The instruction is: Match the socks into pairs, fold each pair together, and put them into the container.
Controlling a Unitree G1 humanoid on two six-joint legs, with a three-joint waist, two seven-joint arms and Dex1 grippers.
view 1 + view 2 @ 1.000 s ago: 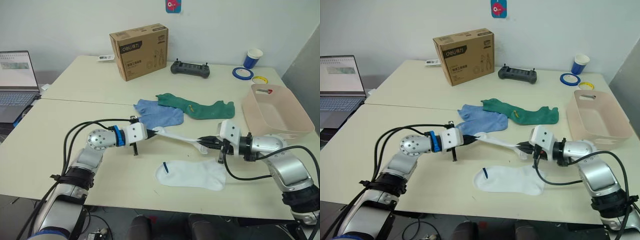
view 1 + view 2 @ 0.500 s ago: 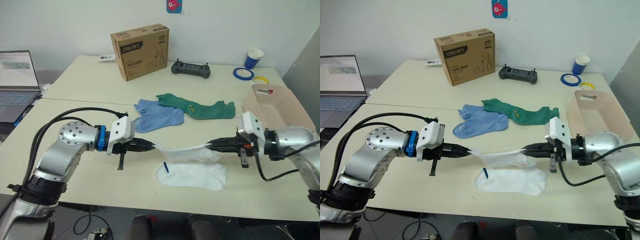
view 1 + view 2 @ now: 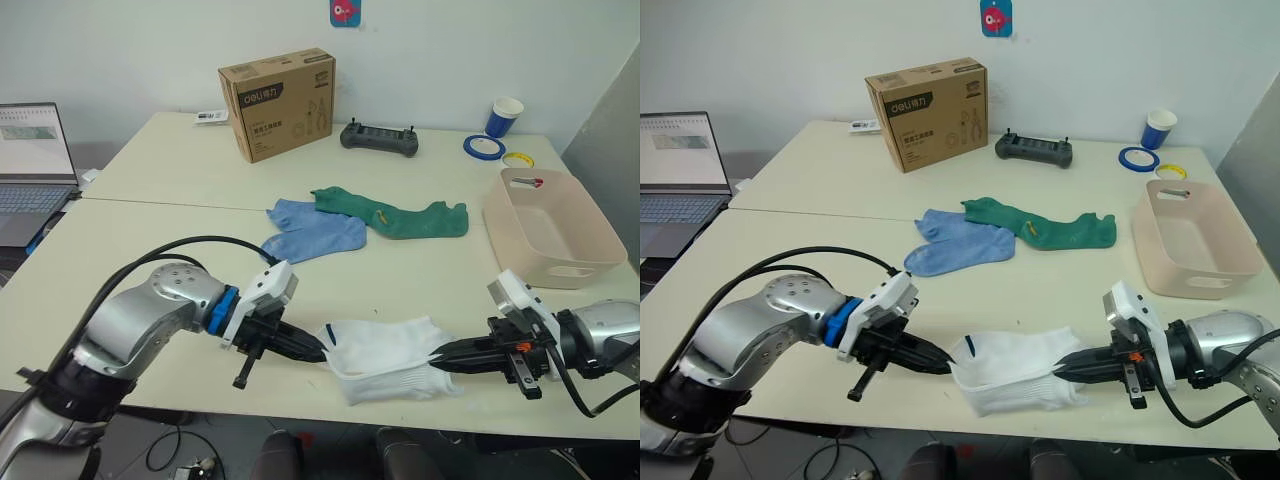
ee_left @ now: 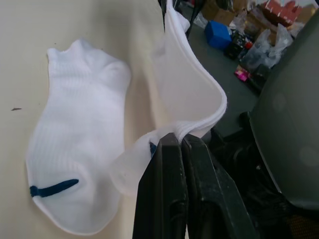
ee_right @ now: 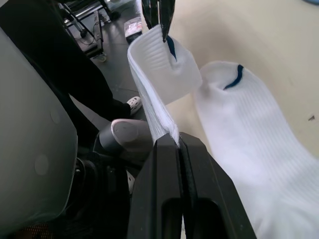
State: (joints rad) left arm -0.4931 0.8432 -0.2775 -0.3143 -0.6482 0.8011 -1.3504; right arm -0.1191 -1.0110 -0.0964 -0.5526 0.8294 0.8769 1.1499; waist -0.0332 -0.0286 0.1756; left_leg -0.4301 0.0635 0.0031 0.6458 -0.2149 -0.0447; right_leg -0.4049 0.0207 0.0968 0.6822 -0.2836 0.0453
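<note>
- Low in the frame, near the table's [image 3: 150, 270] front edge, both arms reach inward toward each other, forearms nearly level with the tabletop.
- The left gripper [image 3: 318, 352], at lower centre-left, has its black fingers pressed together on one end of a white sock [image 3: 385, 375]; the left wrist view shows the fabric edge pinched at the fingertips [image 4: 174, 142].
- The right gripper [image 3: 440, 360], at lower right, points back toward the left, its fingers likewise clamped on the other end of the same sock; the right wrist view shows the fabric nipped between the closed fingertips [image 5: 172, 144].
- The held sock hangs between the two grippers at the table's front edge, just above and partly over a second white sock [image 3: 385, 335] lying flat on the table.
- The second sock carries a short dark blue mark [image 4: 52, 188] at its toe end.
- At mid-frame, a light blue sock [image 3: 310, 232] lies flat, touching a dark green sock [image 3: 395, 215] stretched to its right.
- The pale pink container [image 3: 545, 235] sits at the right edge of the frame, close to the right end of the green sock.
- In the upper part of the frame stand a brown cardboard box [image 3: 280, 102], a black controller [image 3: 378, 138] and a blue cup [image 3: 505, 116]; a laptop [image 3: 30, 170] is at far left.
</note>
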